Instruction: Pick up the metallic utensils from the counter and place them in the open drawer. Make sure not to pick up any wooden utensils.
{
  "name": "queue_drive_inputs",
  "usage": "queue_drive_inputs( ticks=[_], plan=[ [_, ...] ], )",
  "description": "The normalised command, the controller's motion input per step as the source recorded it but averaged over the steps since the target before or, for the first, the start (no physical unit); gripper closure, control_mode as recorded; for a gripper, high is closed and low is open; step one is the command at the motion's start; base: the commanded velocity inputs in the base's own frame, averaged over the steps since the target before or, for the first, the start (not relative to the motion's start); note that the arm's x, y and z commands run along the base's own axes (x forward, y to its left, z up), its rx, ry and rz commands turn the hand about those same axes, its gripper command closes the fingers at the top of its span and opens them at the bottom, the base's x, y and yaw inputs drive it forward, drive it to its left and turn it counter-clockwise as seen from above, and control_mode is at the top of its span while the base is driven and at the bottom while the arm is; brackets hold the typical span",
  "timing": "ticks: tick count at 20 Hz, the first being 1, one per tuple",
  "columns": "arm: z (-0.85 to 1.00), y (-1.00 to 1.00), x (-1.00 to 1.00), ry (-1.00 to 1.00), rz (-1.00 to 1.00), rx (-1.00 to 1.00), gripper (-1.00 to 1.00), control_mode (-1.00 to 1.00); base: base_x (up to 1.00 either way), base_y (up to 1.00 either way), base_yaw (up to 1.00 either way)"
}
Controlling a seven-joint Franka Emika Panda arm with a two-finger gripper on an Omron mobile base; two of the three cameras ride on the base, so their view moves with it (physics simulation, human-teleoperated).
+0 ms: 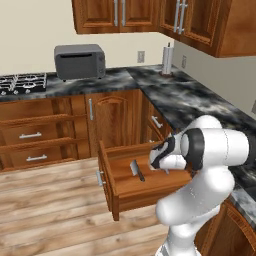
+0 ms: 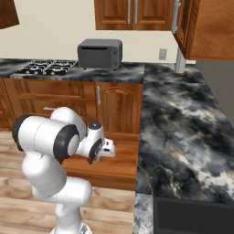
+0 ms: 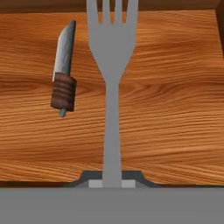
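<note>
One fork hangs pinched in the gripper over the open drawer, where the cleaver already lies on the wooden floor. Released from here, the fork could bounce or land across the cleaver, though its height above the wood is hard to judge.

Drawer pulled out below the worktop, cleaver laid on the drawer floor near its middle, fork held above the floor beside the cleaver, toaster oven set on the worktop behind.
</note>
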Motion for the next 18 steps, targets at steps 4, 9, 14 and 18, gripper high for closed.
queue_drive_inputs(
  ticks=[4, 9, 14, 18],
  plan=[
    [-0.68, 0.00, 0.60, 0.02, 0.00, 0.00, 1.00, -1.00, 0.00, 0.00, 0.00],
    [-0.53, -0.02, 0.39, 0.05, 0.00, 0.00, 1.00, -1.00, 0.00, 0.00, 0.00],
    [-0.50, -0.03, 0.30, 0.11, 0.00, 0.00, 1.00, -1.00, 0.00, 0.00, 0.00],
    [-0.53, -0.03, 0.30, 0.11, 0.00, 0.00, 1.00, -1.00, 0.00, 0.00, 0.00]
  ],
)
